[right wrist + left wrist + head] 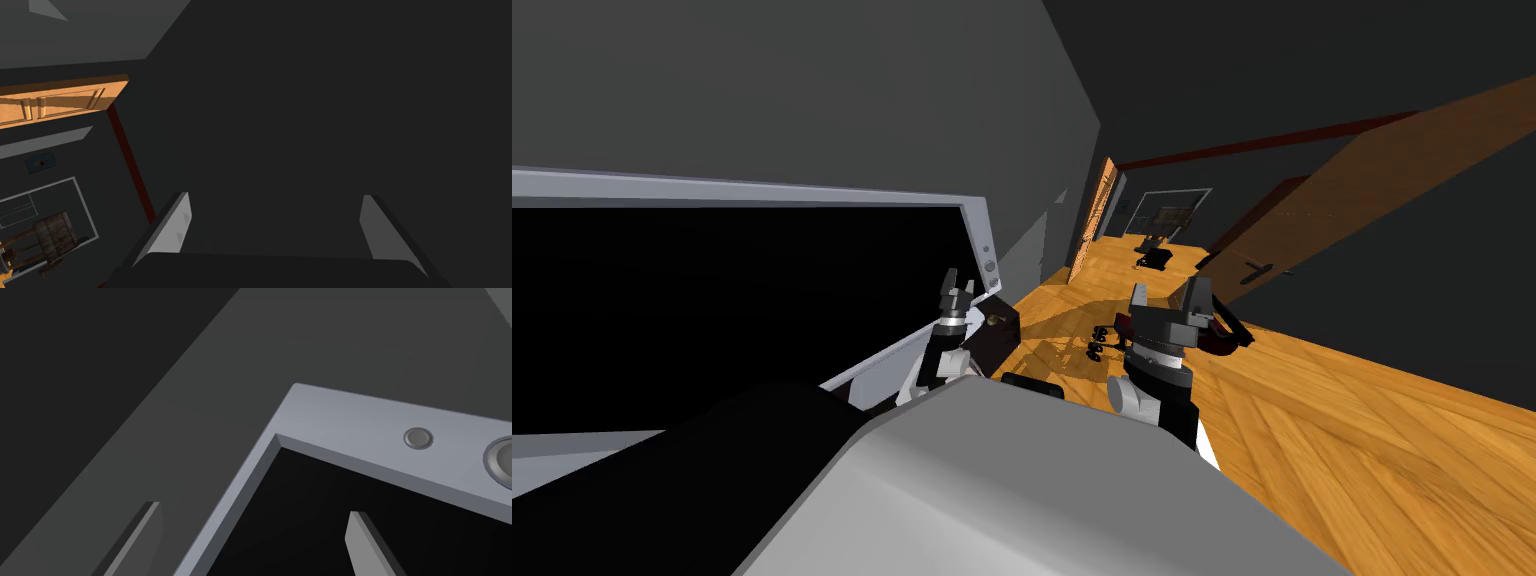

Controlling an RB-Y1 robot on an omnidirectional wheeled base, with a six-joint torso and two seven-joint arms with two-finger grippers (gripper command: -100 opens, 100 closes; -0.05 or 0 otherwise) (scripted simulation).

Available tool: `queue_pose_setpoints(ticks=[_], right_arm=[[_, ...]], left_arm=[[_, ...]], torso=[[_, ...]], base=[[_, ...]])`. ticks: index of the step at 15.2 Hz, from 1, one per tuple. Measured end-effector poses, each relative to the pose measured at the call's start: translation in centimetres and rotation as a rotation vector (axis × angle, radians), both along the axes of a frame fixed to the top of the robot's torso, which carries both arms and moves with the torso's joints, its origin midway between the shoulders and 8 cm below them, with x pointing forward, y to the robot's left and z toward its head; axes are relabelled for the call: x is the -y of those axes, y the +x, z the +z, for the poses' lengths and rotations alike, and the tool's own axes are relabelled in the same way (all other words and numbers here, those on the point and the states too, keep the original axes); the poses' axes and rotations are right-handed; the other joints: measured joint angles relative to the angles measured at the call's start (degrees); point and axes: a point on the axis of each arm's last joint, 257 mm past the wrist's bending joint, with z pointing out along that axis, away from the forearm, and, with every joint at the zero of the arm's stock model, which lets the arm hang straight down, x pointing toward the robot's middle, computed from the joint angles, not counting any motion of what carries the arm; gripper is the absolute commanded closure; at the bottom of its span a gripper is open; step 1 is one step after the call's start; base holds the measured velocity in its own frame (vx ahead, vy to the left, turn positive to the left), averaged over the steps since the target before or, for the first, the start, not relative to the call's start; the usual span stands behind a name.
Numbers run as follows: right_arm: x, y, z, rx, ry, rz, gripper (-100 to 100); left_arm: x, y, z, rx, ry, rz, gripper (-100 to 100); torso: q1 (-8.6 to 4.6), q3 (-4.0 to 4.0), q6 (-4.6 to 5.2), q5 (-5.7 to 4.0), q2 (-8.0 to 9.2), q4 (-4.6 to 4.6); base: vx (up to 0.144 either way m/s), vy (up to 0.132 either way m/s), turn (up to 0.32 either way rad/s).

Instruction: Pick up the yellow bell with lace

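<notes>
Left gripper (252, 508) spread, empty, at corner of grey frame (350, 423) round a black area (712, 320). Right gripper (275, 195) spread, empty, above wooden floor (1362, 450). Yellowish speck (993, 320) on dark box (1004, 342) just beside left gripper: too small to call it the bell.

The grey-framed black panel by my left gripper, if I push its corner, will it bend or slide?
Probably no bending: the grey-framed panel has a thick border with straight, crisp edges. It is very broad beside the left gripper, so it is likely heavy and slow to slide. Its frame looks smooth apart from round knobs near the corner, so a grip might slip on it.
</notes>
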Motion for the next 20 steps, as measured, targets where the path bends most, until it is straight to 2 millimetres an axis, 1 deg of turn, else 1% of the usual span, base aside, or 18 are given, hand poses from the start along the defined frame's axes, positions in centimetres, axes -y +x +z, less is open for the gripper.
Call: queue_pose_setpoints(ticks=[4, 7, 12, 14, 16, 20], right_arm=[[0.0, 0.0, 0.0, 0.000, 0.000, 0.000, 0], [0.0, 0.0, 0.0, 0.000, 0.000, 0.000, 0], [0.0, 0.0, 0.0, 0.000, 0.000, 0.000, 0], [0.0, 0.0, 0.0, 0.000, 0.000, 0.000, 0], [0.0, 0.0, 0.0, 0.000, 0.000, 0.000, 0], [0.0, 0.0, 0.0, 0.000, 0.000, 0.000, 0]], left_arm=[[0.4, 1.2, -1.1, -0.043, 0.033, -0.025, -100], [0.4, 2.5, -2.8, -0.097, 0.046, -0.039, -100], [-0.1, 4.6, -6.4, -0.200, 0.049, -0.048, -100], [-0.4, 5.7, -8.8, -0.258, 0.045, -0.048, -100], [-0.6, 6.6, -10.1, -0.297, 0.042, -0.049, -100], [-1.1, 8.2, -13.6, -0.395, 0.029, -0.044, -100]], torso=[[0.04, -0.03, 0.01, 0.01, -0.05, -0.01], [0.06, -0.05, 0.02, 0.02, -0.08, -0.02], [0.05, -0.06, 0.02, 0.02, -0.10, -0.03], [0.06, -0.07, 0.02, 0.02, -0.12, -0.03], [0.06, -0.07, 0.02, 0.02, -0.12, -0.03], [0.06, -0.07, 0.02, 0.02, -0.12, -0.03]], base=[[0.011, 0.005, -0.050], [0.015, 0.011, -0.079], [0.018, 0.008, -0.074], [0.022, 0.012, -0.089], [0.019, 0.011, -0.082], [0.020, 0.011, -0.083]])
